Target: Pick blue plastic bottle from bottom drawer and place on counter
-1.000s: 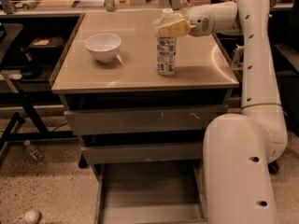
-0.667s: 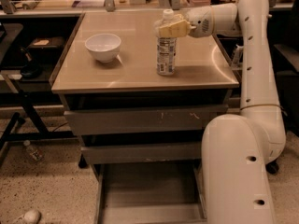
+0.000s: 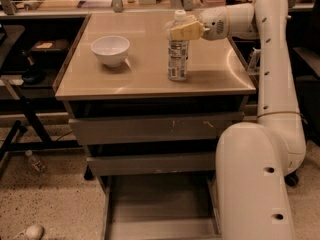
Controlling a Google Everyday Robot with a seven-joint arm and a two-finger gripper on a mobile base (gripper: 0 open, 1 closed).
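Clear blue plastic bottle (image 3: 177, 59) upright on counter (image 3: 145, 74) w/ gripper (image 3: 180, 31) at its neck; bottom drawer (image 3: 160, 204) open.

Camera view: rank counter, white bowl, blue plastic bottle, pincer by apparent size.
Largest: glossy beige counter.
Next: clear bluish plastic bottle and round white bowl, too alike to rank.
Smallest: cream pincer, at the bottle's neck.

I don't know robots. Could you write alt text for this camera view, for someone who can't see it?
A white robot arm's claw is at the neck of a blue plastic bottle standing upright on the counter of a grey drawer cabinet, to the right of a white bowl. Below, the bottom drawer is pulled open.
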